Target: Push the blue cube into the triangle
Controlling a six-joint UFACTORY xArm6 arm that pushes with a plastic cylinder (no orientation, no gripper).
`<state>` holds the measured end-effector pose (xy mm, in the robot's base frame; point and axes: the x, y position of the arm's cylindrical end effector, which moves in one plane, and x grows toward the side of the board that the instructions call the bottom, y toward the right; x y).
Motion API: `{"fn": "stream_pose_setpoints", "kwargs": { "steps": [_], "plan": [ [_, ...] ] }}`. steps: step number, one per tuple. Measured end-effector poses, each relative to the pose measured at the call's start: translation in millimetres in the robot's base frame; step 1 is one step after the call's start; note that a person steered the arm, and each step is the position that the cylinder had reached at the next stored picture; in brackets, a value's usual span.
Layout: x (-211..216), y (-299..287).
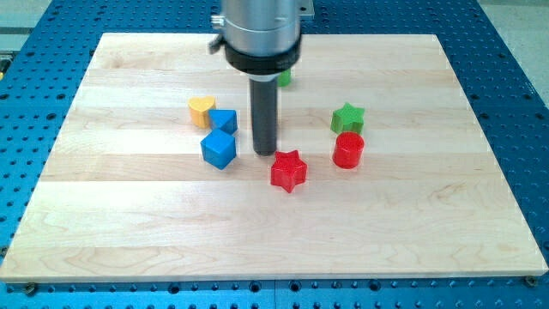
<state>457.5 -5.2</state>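
Near edge of the bench [274, 249]: bare wood, nothing in our way. Next back, the red star [288, 170], just lower right of our tip [265, 153]. No gripper on this arm, so nothing opens or clamps; we only shove. The blue cube [219, 148] sits left of centre, near the tip's left but apart from it. Just behind it, a smaller blue block [224, 121], likely the triangle, touching a yellow heart [202, 110]. Right of centre: red cylinder [348, 150], green star [347, 118]. Farthest, a green block [284, 77] half hidden behind the rod. To drive the cube upward we judge the tip must first get below it.
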Motion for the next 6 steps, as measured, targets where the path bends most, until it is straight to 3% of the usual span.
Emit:
{"fn": "stream_pose_setpoints", "kwargs": {
  "steps": [1, 2, 3, 4, 5, 6],
  "plan": [
    [36.8, -48.7],
    [32.9, -84.0],
    [46.2, -81.4],
    [90.9, -109.6],
    [40.0, -104.5],
    [31.0, -81.5]
  ]
}}
